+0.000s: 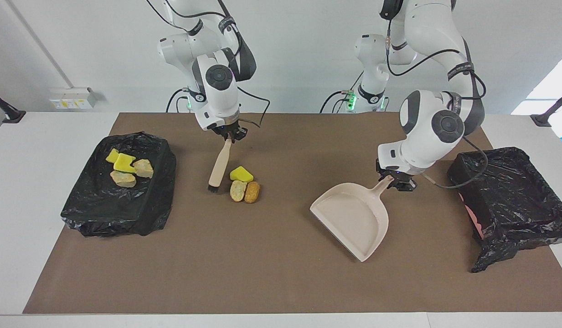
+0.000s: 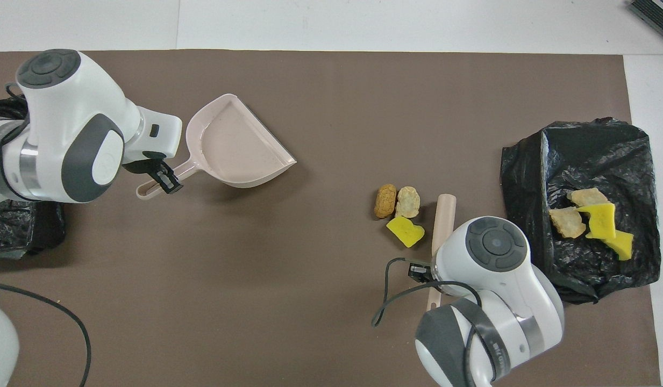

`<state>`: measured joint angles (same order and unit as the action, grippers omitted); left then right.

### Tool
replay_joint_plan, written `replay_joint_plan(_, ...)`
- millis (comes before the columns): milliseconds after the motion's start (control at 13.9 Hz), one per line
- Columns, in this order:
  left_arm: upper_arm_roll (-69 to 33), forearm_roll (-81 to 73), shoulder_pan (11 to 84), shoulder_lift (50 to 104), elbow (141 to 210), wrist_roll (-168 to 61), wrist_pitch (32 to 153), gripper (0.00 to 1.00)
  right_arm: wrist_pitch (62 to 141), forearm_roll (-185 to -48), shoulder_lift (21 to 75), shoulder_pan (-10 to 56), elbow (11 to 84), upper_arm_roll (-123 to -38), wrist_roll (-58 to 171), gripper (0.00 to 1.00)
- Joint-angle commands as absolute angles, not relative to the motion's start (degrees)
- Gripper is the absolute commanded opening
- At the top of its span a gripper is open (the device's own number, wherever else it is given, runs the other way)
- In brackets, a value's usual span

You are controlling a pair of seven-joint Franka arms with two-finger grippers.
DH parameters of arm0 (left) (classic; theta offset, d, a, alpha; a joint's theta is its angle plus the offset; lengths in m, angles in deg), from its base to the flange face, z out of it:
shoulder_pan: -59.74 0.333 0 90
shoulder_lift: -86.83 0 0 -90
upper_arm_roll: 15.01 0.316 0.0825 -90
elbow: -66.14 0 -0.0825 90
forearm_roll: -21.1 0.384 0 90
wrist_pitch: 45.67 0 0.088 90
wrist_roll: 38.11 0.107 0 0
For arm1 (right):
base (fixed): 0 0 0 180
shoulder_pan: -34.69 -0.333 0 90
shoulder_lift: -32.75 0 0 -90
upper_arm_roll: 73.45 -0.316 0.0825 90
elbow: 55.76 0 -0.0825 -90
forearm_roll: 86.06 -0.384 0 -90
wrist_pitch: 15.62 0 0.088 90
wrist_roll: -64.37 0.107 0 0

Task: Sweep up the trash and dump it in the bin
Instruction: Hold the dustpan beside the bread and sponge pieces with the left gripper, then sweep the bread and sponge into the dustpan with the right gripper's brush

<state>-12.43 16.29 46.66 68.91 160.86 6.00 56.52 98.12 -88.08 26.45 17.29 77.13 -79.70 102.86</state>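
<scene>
Three pieces of trash lie together on the brown mat: a yellow wedge [image 1: 241, 173] [image 2: 405, 231], a tan chunk [image 1: 238, 190] [image 2: 407, 201] and a golden-brown chunk [image 1: 252, 192] [image 2: 385, 200]. My right gripper [image 1: 229, 133] is shut on the top of a beige brush handle [image 1: 220, 163] [image 2: 443, 220]. The brush's dark bristles [image 1: 213, 187] are at the mat right beside the three pieces. My left gripper [image 1: 396, 180] [image 2: 164, 177] is shut on the handle of the beige dustpan [image 1: 353, 218] [image 2: 234, 145]. The dustpan is empty and well apart from the trash, toward the left arm's end.
A low bin lined with a black bag [image 1: 98, 205] [image 2: 578, 156] at the right arm's end holds several yellow and tan pieces [image 1: 126, 168] [image 2: 589, 220]. A second black-bagged bin [image 1: 508, 196] stands at the left arm's end. Black cables run along my arms.
</scene>
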Motion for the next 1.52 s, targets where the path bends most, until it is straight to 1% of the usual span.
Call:
replay_joint_plan(0, -13.3, 15.5, 47.5, 71.1, 162.6, 9.2, 55.4, 0.0, 99.3, -89.4, 26.3, 17.5, 77.3, -80.0, 102.1, 0.0)
replay_joint_plan(144, -13.3, 15.6, 46.5, 72.2, 164.7, 13.1, 55.5, 0.0, 99.3, -89.4, 26.4, 17.5, 77.3, -80.0, 102.2, 0.0)
replay_joint_plan(289, -13.3, 15.6, 46.3, 73.5, 167.0, 22.2, 55.7, 0.0, 99.3, -89.4, 26.4, 17.5, 77.3, -80.0, 101.9, 0.0)
replay_joint_plan(433, -13.3, 16.3, 43.4, 75.2, 170.3, 24.8, 56.8, 0.0, 99.0, -89.2, 26.4, 17.5, 77.3, -80.0, 98.9, 0.0)
replay_joint_plan(505, -13.4, 19.5, 41.0, 76.4, 172.1, 25.1, 58.6, 0.0, 98.7, -89.2, 26.4, 17.6, 77.3, -80.0, 95.9, 0.0)
replay_joint_plan(649, -13.3, 23.7, 35.1, 79.9, 178.9, 24.7, 65.8, 0.0, 98.9, -89.2, 26.4, 18.1, 77.3, -79.9, 92.9, 0.0)
replay_joint_plan(721, -13.3, 23.9, 34.1, 81.6, 182.3, 24.4, 69.3, 0.0, 99.4, -89.2, 26.6, 18.2, 77.3, -79.9, 92.7, 0.0)
replay_joint_plan(794, -13.3, 23.9, 33.1, 82.1, 183.6, 23.7, 70.8, 0.0, 100.1, -89.2, 26.7, 18.5, 77.3, -79.9, 91.9, 0.0)
replay_joint_plan(938, -13.3, 24.7, 31.0, 80.9, 183.6, 16.8, 71.7, 0.0, 101.2, -89.1, 27.5, 19.6, 77.2, -79.7, 89.3, 0.0)
replay_joint_plan(1010, -13.3, 25.7, 29.6, 79.9, 183.6, 13.4, 72.8, 0.0, 101.2, -88.8, 27.9, 21.5, 77.0, -79.8, 87.2, 0.0)
replay_joint_plan(1082, -13.3, 25.9, 29.0, 79.6, 183.5, 11.8, 73.3, 0.0, 101.4, -88.6, 29.4, 21.9, 77.0, -79.8, 86.1, 0.0)
replay_joint_plan(1443, -13.3, 25.9, 27.8, 79.5, 184.1, 8.6, 73.9, 0.0, 101.0, -88.3, 32.9, 20.5, 74.0, -80.0, 86.0, 0.0)
